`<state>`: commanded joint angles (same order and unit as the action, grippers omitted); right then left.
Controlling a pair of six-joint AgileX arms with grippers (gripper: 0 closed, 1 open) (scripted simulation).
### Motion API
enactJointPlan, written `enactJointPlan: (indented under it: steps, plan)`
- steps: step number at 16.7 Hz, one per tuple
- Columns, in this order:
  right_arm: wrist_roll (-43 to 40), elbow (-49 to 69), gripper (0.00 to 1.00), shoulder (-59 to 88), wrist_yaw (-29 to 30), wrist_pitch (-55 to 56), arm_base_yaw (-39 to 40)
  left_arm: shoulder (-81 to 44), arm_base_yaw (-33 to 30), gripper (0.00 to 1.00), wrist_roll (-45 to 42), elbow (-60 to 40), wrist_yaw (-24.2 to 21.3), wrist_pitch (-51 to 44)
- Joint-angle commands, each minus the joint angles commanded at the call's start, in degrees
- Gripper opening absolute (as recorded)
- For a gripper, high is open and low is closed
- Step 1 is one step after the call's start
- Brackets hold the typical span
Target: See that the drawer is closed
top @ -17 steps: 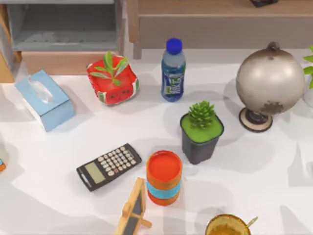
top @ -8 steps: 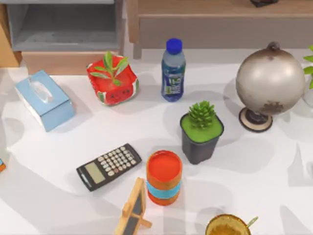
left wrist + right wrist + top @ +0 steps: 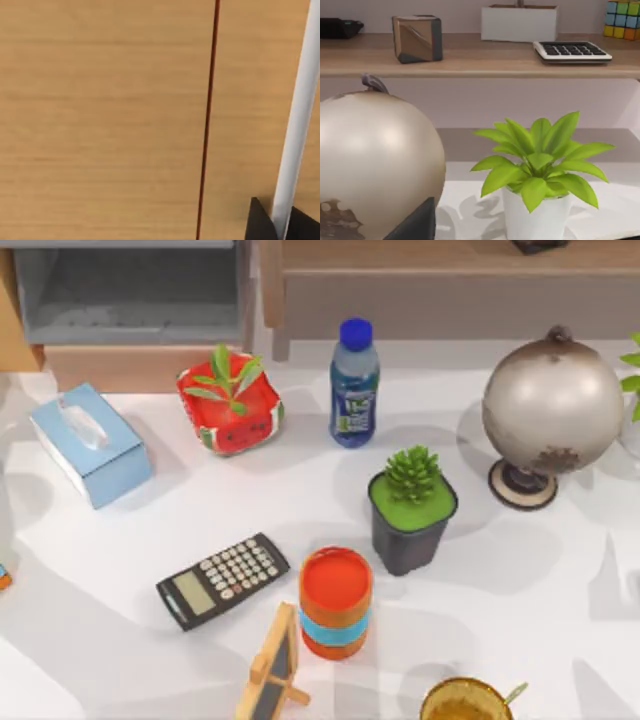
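The drawer (image 3: 130, 315) sits at the bench's (image 3: 520, 570) far left corner, its tan wood at the top view's left edge. The left wrist view faces tan wood (image 3: 100, 120) close up. Whether either claw is open or closed cannot be told.

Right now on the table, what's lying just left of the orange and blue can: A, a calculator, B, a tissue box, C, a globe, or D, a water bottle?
A: the top view shows the dark calculator lying flat just left of the orange can.
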<state>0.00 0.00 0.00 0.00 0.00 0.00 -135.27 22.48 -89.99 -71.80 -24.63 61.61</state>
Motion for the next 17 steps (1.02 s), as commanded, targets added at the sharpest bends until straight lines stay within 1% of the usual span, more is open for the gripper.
enactJointPlan:
  steps: [11, 12, 17]
  plan:
    - [0.0, 0.0, 1.0, 0.0, 0.0, 0.0, 0.0, 0.0, 0.0, 0.98, 0.0, 0.0, 0.0, 0.0]
    - [0.0, 0.0, 1.0, 0.0, 0.0, 0.0, 0.0, 0.0, 0.0, 1.0, 0.0, 0.0, 0.0, 0.0]
    - [0.0, 0.0, 1.0, 0.0, 0.0, 0.0, 0.0, 0.0, 0.0, 1.0, 0.0, 0.0, 0.0, 0.0]
